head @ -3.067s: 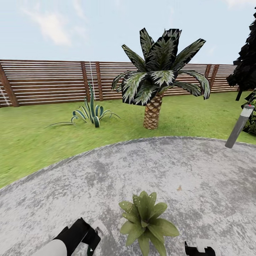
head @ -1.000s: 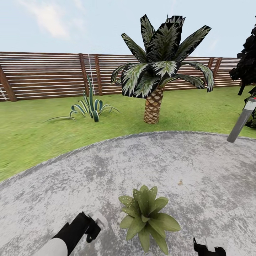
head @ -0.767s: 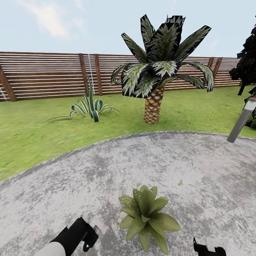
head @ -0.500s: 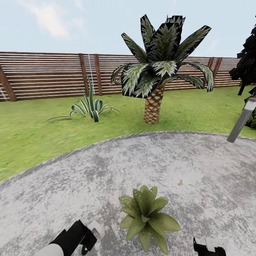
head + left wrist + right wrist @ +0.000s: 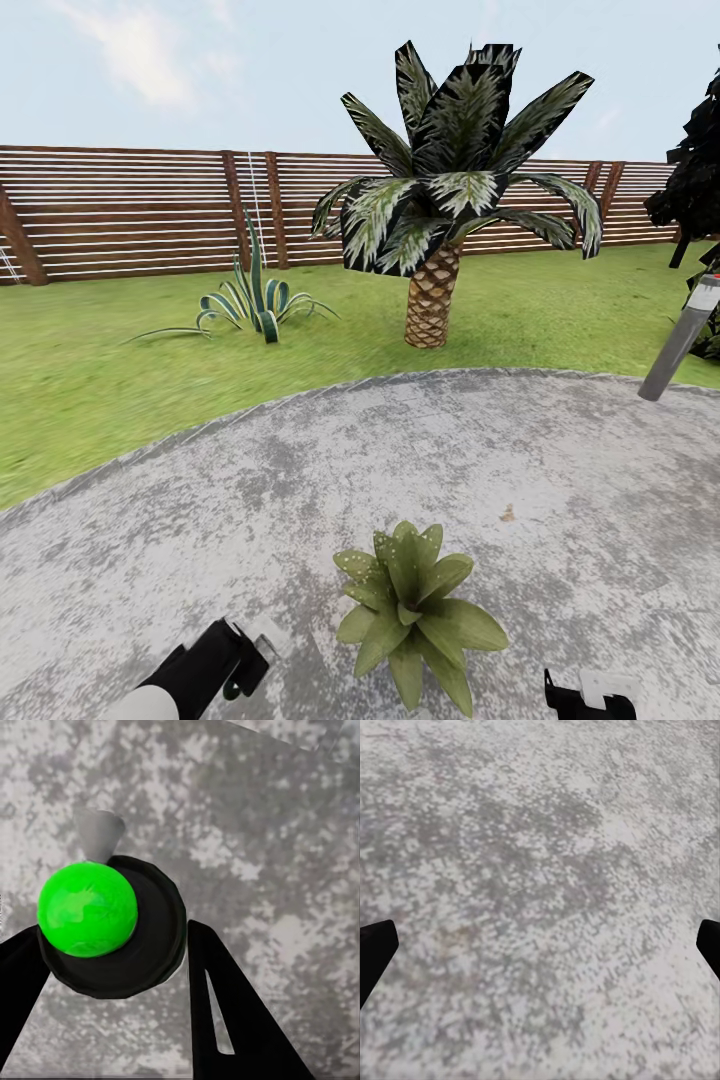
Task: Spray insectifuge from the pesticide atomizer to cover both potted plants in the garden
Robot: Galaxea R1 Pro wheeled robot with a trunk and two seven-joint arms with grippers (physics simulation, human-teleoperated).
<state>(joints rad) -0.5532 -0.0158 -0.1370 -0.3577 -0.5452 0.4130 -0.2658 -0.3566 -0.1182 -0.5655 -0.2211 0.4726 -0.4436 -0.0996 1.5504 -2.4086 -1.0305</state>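
Note:
One potted plant point(image 5: 410, 608), a rosette of speckled green leaves, stands on the stone patio point(image 5: 420, 460) of the garden, low in the head view; its leaves hide the pot. Just left of it my left gripper point(image 5: 243, 662) is shut on the pesticide atomizer point(image 5: 268, 632), a small dark body. In the left wrist view the atomizer point(image 5: 112, 937) shows a black round top, a green spot and a grey nozzle, with a black finger on each side, and my left gripper point(image 5: 112, 934) closes around it. My right gripper point(image 5: 585, 697) hangs right of the plant; in its wrist view the right gripper point(image 5: 540, 937) is open over bare stone.
A scaly-trunked palm point(image 5: 432, 300) and a striped agave point(image 5: 255, 305) grow on the lawn point(image 5: 100, 380) beyond the patio. A grey post light point(image 5: 680, 345) leans at the right patio edge beside a dark tree point(image 5: 695, 180). A brown slatted fence point(image 5: 130, 215) closes the back.
My left gripper with the atomizer has dipped slightly lower beside the plant. The head view shifted a little since the earliest frame; the right gripper has stayed put over the last second.

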